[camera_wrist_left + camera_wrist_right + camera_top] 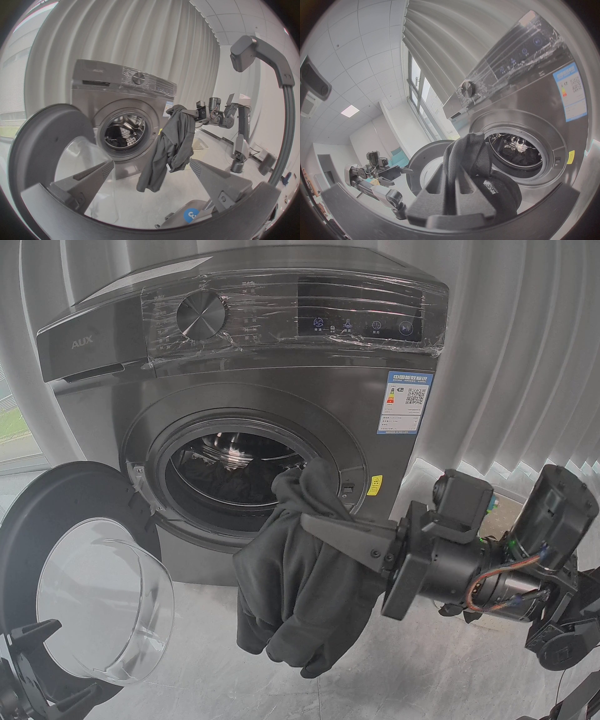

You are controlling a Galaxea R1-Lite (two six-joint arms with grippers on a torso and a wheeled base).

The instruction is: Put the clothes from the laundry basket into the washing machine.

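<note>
Here, pinching dark garment (294, 590) in right gripper (312, 522) at five o'clock of drum mouth (231, 468), ready for loading, with left gripper (69, 655) spread.

A brand badge (82, 342) sits on the washing machine's (262, 390) top corner, far across from the right jaws. A blue-edged energy label (405, 402) with coloured bars and a square code is above those jaws, and a small yellow sticker (374, 485) lies just past them. Lit symbols (362, 327) mark the control panel. Print around the dial (200, 314) is too small to read.
</note>
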